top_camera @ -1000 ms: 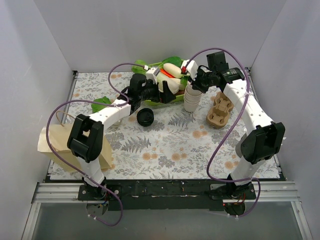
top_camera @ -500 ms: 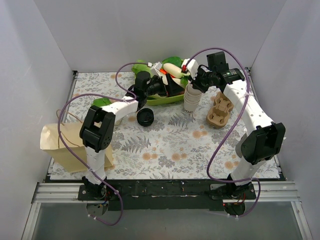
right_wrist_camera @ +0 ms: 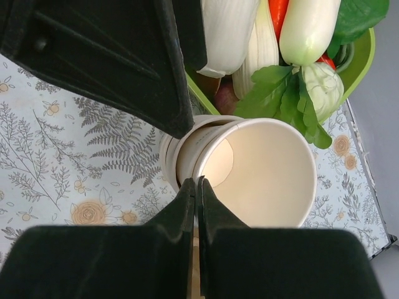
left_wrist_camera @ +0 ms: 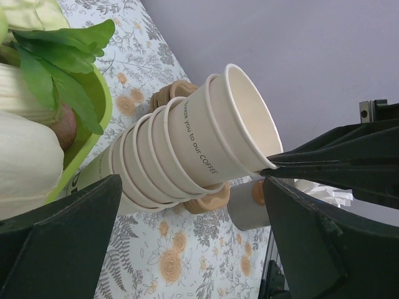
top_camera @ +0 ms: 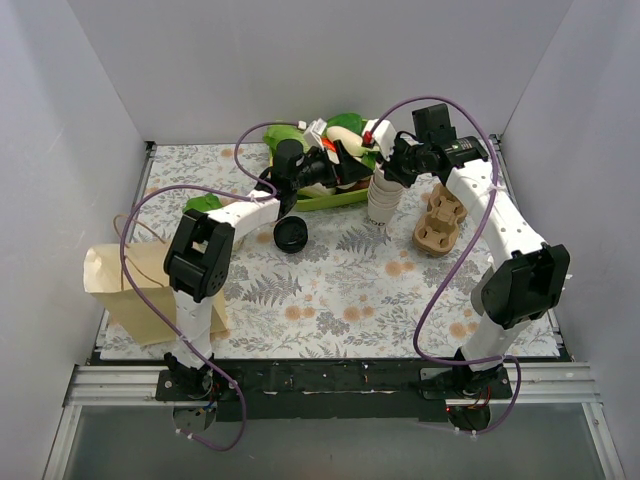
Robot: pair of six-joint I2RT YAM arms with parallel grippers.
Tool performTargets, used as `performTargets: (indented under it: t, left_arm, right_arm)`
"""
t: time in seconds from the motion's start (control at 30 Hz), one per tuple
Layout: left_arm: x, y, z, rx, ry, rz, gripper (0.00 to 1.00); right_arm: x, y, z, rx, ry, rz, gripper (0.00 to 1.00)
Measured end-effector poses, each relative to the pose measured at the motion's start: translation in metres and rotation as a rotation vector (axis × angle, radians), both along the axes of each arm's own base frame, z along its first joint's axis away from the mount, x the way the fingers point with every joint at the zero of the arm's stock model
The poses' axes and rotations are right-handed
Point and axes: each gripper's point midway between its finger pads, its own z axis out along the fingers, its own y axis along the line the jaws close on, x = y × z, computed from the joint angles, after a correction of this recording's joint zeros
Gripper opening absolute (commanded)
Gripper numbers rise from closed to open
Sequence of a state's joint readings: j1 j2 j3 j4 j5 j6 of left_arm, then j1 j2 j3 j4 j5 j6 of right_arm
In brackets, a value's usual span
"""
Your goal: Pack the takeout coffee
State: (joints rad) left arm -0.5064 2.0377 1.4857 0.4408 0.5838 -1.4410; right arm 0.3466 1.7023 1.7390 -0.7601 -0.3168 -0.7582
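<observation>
Loose black takeout coffee lid, lying flat on floral tablecloth beside green tray.

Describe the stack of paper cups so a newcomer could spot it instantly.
On the floral table, find the green vegetable tray at the far edge. Right of it, before the brown cup carrier, leans the stack of paper cups. Only it is a nested column of lidless cream cups, top rim pinched in the jaws of the right gripper.
</observation>
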Motion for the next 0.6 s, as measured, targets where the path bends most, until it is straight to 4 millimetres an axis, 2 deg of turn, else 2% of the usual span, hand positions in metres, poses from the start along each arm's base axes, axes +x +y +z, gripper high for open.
performTargets:
  t: [0.2, 0.37, 0.6]
  left_arm:
    - [0.0, -0.005, -0.005, 0.013, 0.021, 0.02, 0.98]
    - [0.005, -0.007, -0.006, 0.018, 0.019, 0.04, 0.98]
    - [0.016, -0.008, -0.016, 0.042, 0.021, 0.073, 0.98]
  right_arm:
    - [-0.002, 0.005, -0.002, 0.003, 0.009, 0.01, 0.01]
    - [-0.004, 0.008, -0.003, 0.004, 0.014, 0.009, 0.01]
    - [-0.003, 0.008, -0.001, 0.006, 0.015, 0.002, 0.01]
